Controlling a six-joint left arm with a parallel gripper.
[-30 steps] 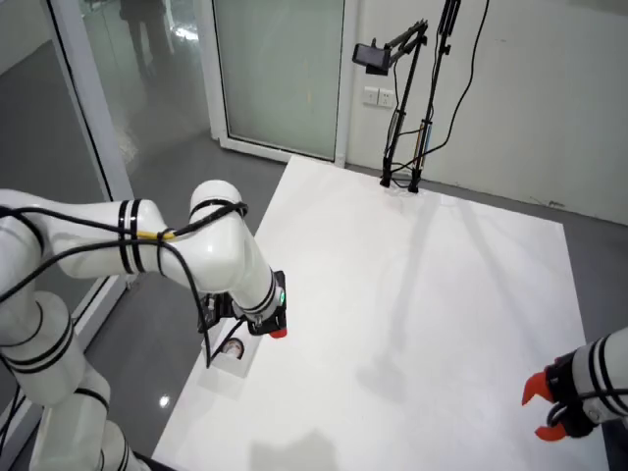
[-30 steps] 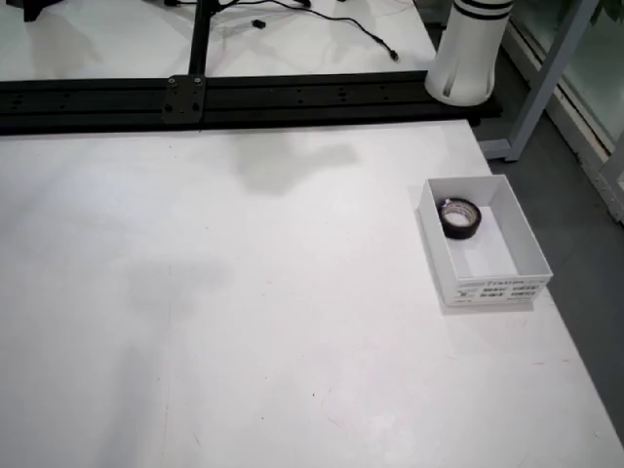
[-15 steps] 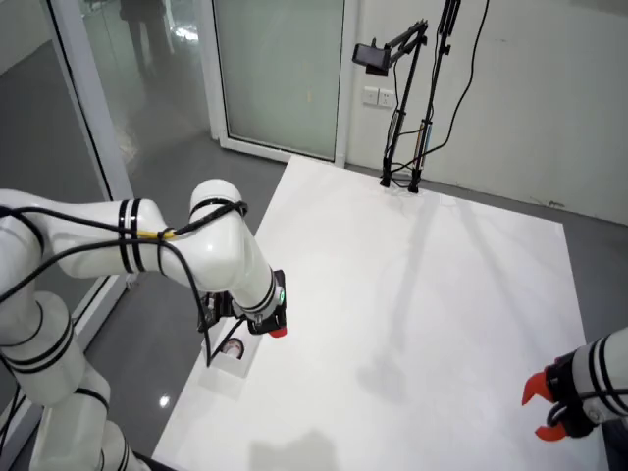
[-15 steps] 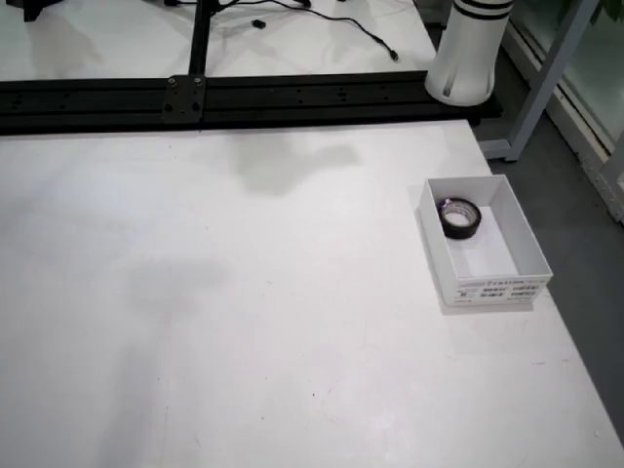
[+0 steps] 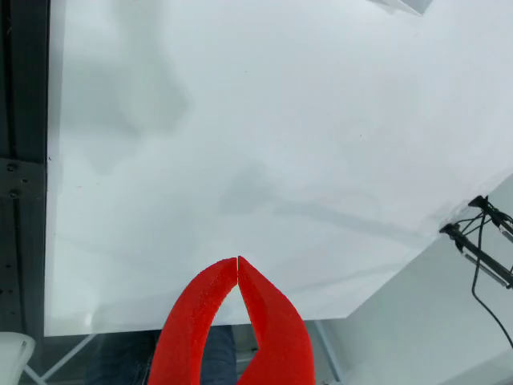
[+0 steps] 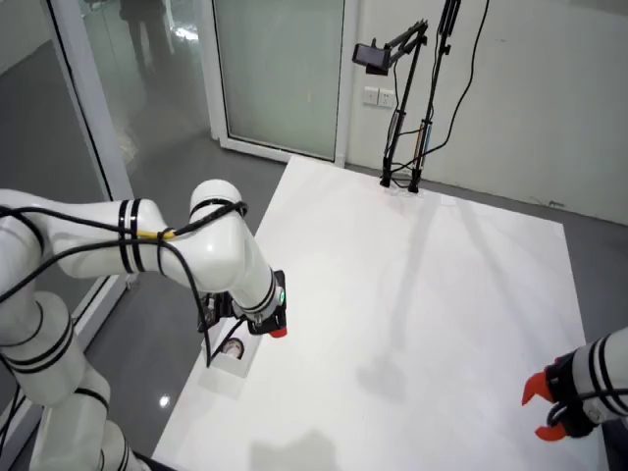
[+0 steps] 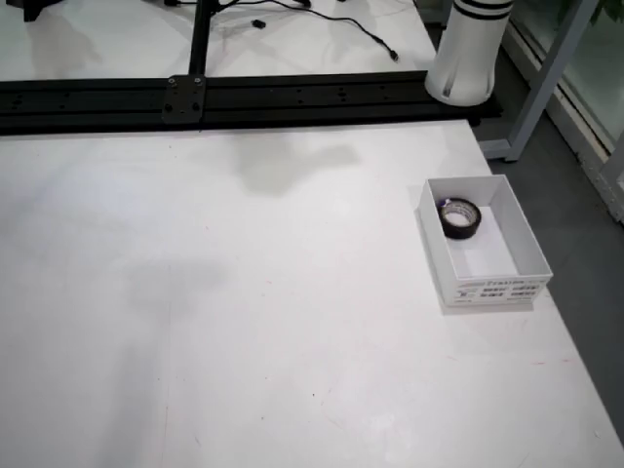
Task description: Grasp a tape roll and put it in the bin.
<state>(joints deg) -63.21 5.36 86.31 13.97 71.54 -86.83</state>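
A black tape roll (image 7: 460,217) lies inside the white open bin (image 7: 487,288) near the right edge of the table in the view from above. No gripper shows in that view. In the view from the side, the white arm hangs its red gripper (image 6: 278,331) just beside and above the bin (image 6: 224,373) at the table's left edge. The view that rides on the gripper shows my gripper (image 5: 238,259) shut. Its two red fingertips touch, nothing is between them, and only bare white table lies below.
A black rail (image 7: 244,97) and the arm's white base (image 7: 470,54) run along the table's far side in the view from above. A black camera stand (image 6: 402,147) stands at the far end. A second arm's red gripper (image 6: 546,407) sits at the lower right.
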